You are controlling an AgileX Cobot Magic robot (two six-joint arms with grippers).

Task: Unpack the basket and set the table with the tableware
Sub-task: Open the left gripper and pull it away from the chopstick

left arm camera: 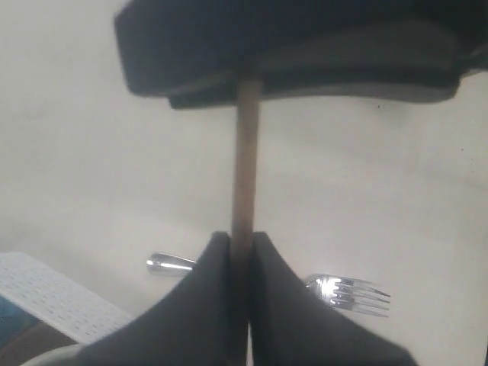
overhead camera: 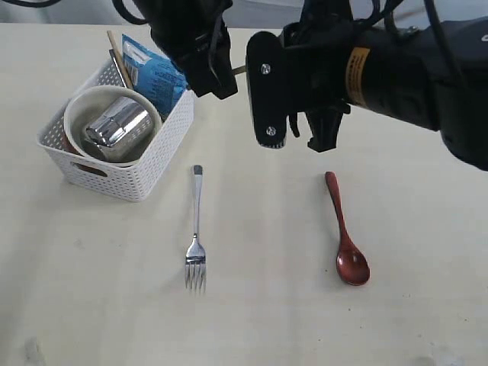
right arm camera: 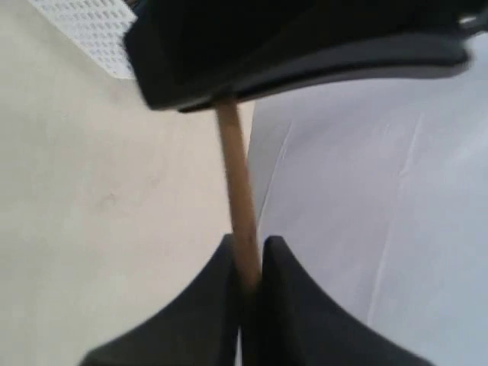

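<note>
The left arm (overhead camera: 179,30) and the right arm (overhead camera: 412,69) met in the air, tip to tip. The left arm came in from the far side, and its left pincer (left arm camera: 242,248) was clamped tight on one end of a wooden chopstick (left arm camera: 245,152). The right arm reached across from the right, wrist level, and the right pincer (right arm camera: 248,255) was still closing around the stick's other end.
</note>
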